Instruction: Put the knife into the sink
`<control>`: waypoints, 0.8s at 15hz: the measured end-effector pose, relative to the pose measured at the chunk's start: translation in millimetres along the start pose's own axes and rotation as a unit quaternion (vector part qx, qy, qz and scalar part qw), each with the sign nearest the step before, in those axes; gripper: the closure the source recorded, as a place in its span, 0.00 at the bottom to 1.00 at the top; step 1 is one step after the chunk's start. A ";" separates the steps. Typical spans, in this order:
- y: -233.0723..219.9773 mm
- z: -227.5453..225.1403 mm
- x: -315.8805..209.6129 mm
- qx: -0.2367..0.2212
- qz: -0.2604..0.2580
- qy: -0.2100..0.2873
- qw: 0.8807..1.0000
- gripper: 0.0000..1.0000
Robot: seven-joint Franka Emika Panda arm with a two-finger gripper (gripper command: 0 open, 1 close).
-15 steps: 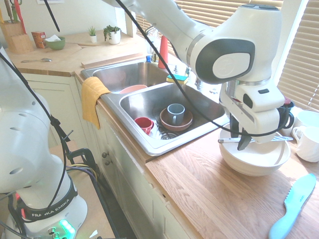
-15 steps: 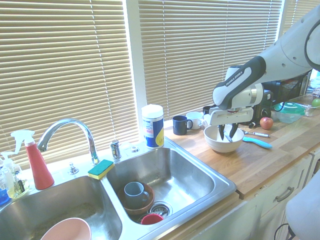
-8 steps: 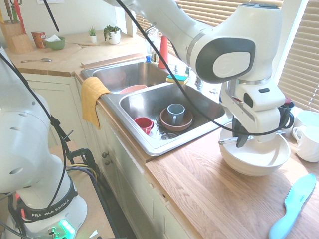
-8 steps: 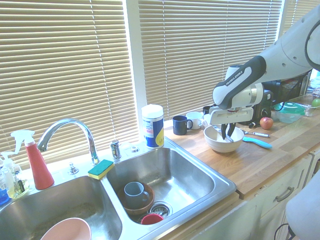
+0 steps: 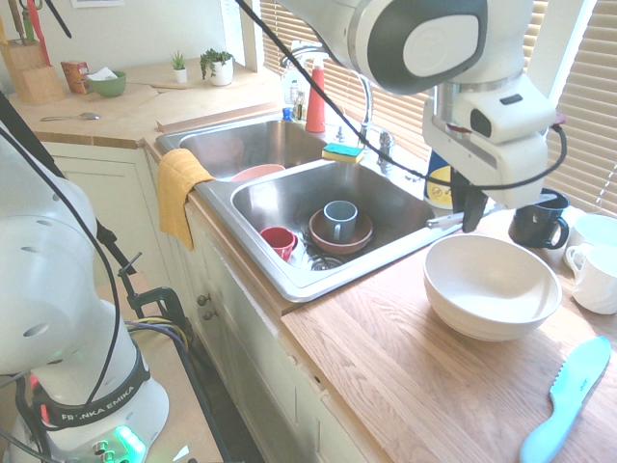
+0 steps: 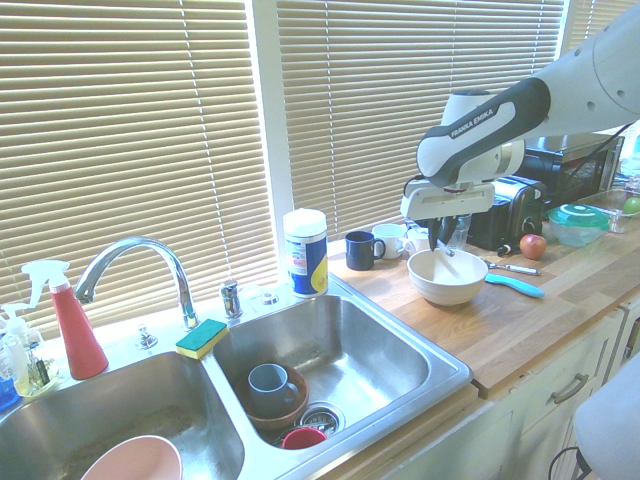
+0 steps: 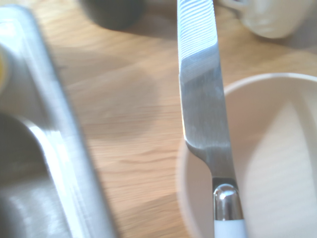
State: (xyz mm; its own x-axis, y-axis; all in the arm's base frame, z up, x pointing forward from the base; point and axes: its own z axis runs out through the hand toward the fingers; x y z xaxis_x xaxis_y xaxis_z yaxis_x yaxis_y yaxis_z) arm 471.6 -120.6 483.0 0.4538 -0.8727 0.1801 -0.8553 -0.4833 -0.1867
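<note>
Above the table (image 5: 405, 367), gripper (image 5: 471, 214) hangs just over the far rim of the bowl (image 5: 492, 286), between bowl and sink (image 5: 289, 193). Fingers clenched on the knife (image 5: 444, 220), which is lifted clear of the bowl and held roughly level, one end sticking out toward the sink side. In the second exterior view the gripper (image 6: 438, 243) sits above the bowl (image 6: 447, 276) with the knife (image 6: 447, 247) showing as a thin silver sliver slanting down over the bowl's opening. Wrist view: knife (image 7: 203, 99) runs long across the frame, striped near the tip, over wood table (image 7: 124, 114) and the bowl's white rim (image 7: 237, 84); sink edge (image 7: 44, 99) off to one side, blurry.

Knife is not in the sink. Near basin holds a grey mug (image 5: 338, 219) inside a brown bowl (image 5: 339, 234), with a red cup (image 5: 280, 241) beside it. A pink bowl (image 5: 256, 173) is in the far basin. Yellow cloth (image 5: 179, 190) drapes over the sink's front edge. Sponge (image 5: 343, 152) sits behind the basins near the faucet (image 6: 135, 268). Dark mug (image 5: 538, 222) and white mug (image 5: 590, 273) stand behind the bowl. Blue plastic knife (image 5: 569, 398) lies on the table, well apart from the gripper.
</note>
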 end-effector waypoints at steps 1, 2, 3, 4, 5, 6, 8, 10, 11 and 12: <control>-18.2 -8.0 -25.3 0.006 -0.019 -0.004 1.000 1.00; -34.5 -11.4 -50.8 0.008 -0.038 -0.007 0.999 1.00; -49.5 -9.3 -78.3 0.007 -0.057 -0.011 0.998 1.00; -61.7 -2.8 -106.7 0.004 -0.075 -0.015 0.997 1.00; -70.3 7.2 -131.9 0.002 -0.088 -0.018 0.996 1.00; -76.3 18.0 -152.1 0.001 -0.098 -0.021 0.995 1.00; -82.2 45.3 -176.1 0.002 -0.109 -0.026 0.994 1.00; -83.7 82.0 -197.4 0.008 -0.127 -0.029 0.991 1.00; -83.0 102.3 -208.2 0.011 -0.136 -0.029 0.990 1.00; -80.9 122.9 -217.8 0.010 -0.141 -0.031 0.990 1.00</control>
State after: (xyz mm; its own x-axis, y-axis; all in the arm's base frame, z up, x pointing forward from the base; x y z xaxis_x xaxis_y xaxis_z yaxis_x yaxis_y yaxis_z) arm 472.6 100.0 340.2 0.6880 -0.7059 0.1682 -0.6882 -0.7083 -0.1574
